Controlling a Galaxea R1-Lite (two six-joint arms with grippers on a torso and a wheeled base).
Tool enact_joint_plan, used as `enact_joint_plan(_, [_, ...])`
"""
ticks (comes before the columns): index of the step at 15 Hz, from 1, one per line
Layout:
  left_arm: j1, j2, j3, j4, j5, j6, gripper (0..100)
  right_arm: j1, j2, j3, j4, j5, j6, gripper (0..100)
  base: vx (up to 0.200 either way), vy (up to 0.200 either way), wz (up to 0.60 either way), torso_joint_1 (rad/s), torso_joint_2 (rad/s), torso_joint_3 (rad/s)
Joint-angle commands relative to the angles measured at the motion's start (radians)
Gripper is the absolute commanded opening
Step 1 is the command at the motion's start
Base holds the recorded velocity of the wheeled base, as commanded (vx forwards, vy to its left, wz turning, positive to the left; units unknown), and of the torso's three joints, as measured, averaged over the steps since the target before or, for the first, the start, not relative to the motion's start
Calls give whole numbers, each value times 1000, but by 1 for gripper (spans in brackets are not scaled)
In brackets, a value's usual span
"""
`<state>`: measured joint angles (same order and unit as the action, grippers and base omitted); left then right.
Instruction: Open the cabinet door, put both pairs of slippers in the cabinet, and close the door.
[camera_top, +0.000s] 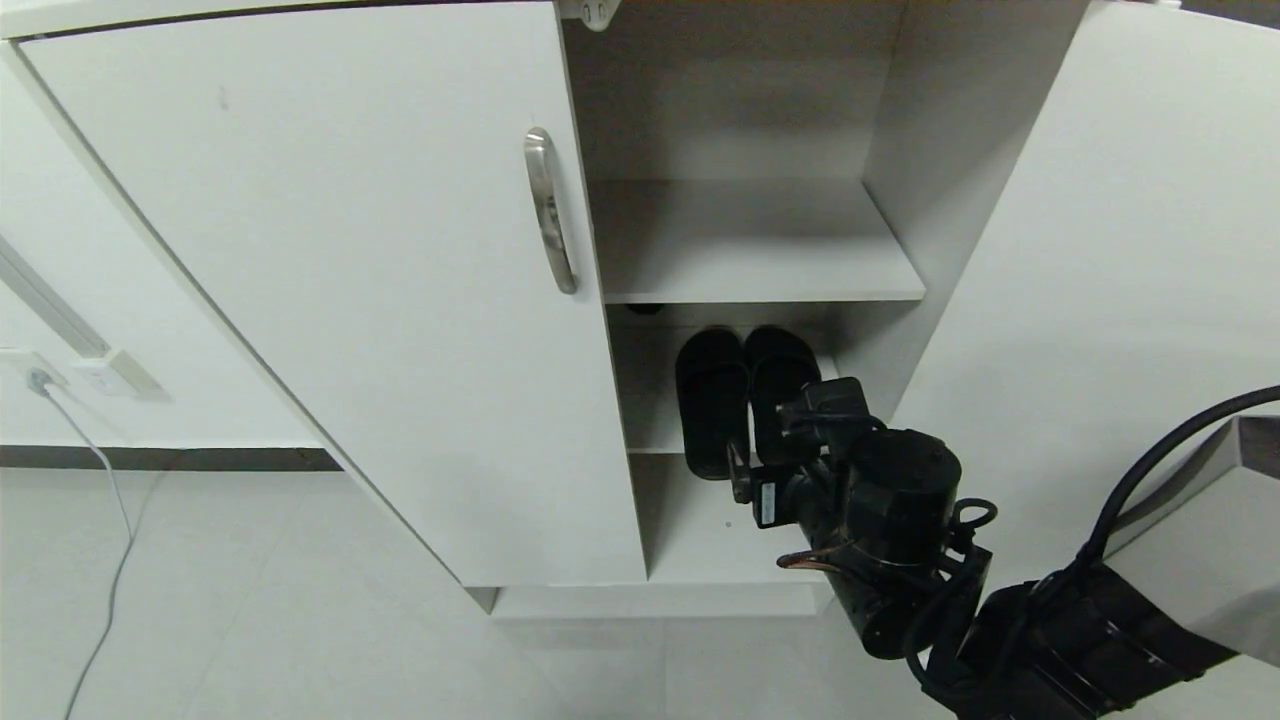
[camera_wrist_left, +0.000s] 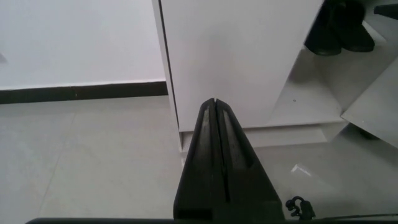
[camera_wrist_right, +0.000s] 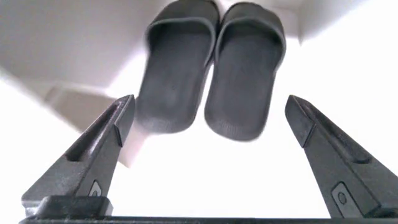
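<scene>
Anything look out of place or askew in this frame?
The pair of black rubber slippers on the white cabinet shelf overhangs its front edge, heels sticking out; that may hinder closing the open white door.

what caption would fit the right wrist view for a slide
Right gripper, fingers open, facing a pair of black slippers inside the white cabinet.

Wall socket (camera_top: 118, 374) (grey cable (camera_top: 41, 384) beside)

The cabinet door (camera_top: 330, 280) is smooth, matt white laminate, and its handle (camera_top: 549, 210) is brushed metal. The slippers (camera_wrist_right: 177, 74) look like matt black rubbery foam. The floor (camera_top: 250, 620) is pale, faintly glossy tile.
</scene>
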<state>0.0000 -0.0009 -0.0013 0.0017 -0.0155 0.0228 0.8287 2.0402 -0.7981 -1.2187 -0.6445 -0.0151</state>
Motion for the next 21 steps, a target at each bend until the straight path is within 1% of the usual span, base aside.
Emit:
enact_joint_plan(1, [0, 1, 1, 0, 0, 0, 0, 0, -9, 3, 1, 0, 0, 100, 0, 0, 0, 0, 0, 0])
enact_joint_plan(6, [0, 1, 0, 0, 2, -10, 0, 0, -12, 22, -2, 0, 0, 100, 0, 0, 0, 0, 0, 0])
enact_joint_plan(18, [0, 1, 0, 0, 2, -12, 0, 6, -21, 28, -4, 0, -2, 100, 0, 0, 0, 0, 0, 0])
enact_joint_plan(21, [0, 1, 0, 0, 2, -12, 0, 7, -23, 31, -5, 0, -2, 100, 0, 0, 0, 5, -1, 121])
